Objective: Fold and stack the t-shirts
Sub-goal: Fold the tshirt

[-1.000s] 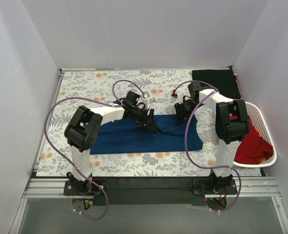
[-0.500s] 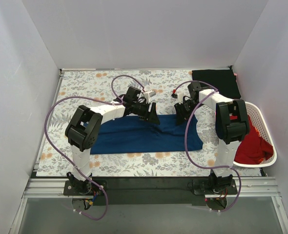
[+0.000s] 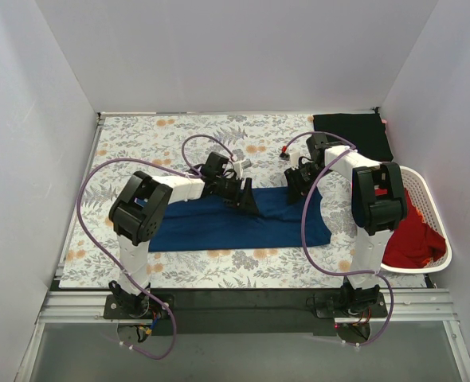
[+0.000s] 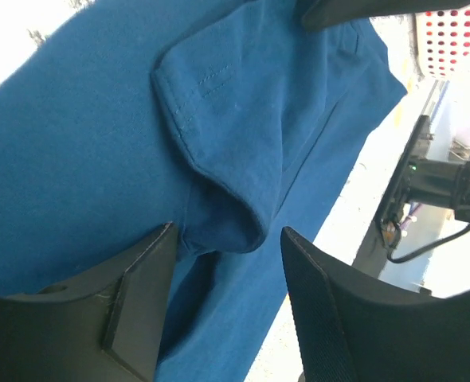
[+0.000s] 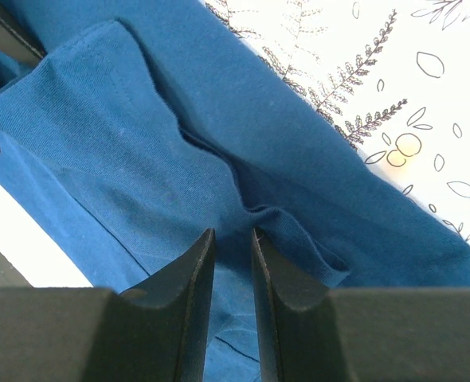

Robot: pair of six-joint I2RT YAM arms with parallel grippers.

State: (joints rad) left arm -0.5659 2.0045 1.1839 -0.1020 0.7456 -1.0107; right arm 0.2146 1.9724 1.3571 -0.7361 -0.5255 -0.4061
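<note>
Left wrist view: your left fingers (image 4: 139, 302) stand well apart, the left gripper (image 4: 227, 239) holding nothing, with a soft rolled fold of the navy t-shirt (image 4: 99, 159) lying in the gap and a hemmed flap (image 4: 191, 95) turned over just beyond it. On the right wrist view your right fingers (image 5: 179, 294) are nearly closed, and a ridge of blue cloth runs up into the narrow slit of the right gripper (image 5: 233, 235); creases fan out from that spot, but it lies loose there, close to the shirt's far edge. From above, the navy t-shirt lies as a long band across the middle of the floral table cover (image 3: 155, 143), both grippers over its far edge, left near the centre and right towards the right end. A black t-shirt (image 3: 353, 135) sits folded flat in the far right corner, and a red t-shirt (image 3: 414, 239) is heaped in the white basket (image 3: 423, 193) beside the right arm. Expect this cloth to be light, limp and quick to wrinkle: it will sag and drag, not hold a shape. Take it at a stitched hem or a doubled fold, where the layers give your pads something thick to bite, and lift both ends evenly to spare the fold.
</note>
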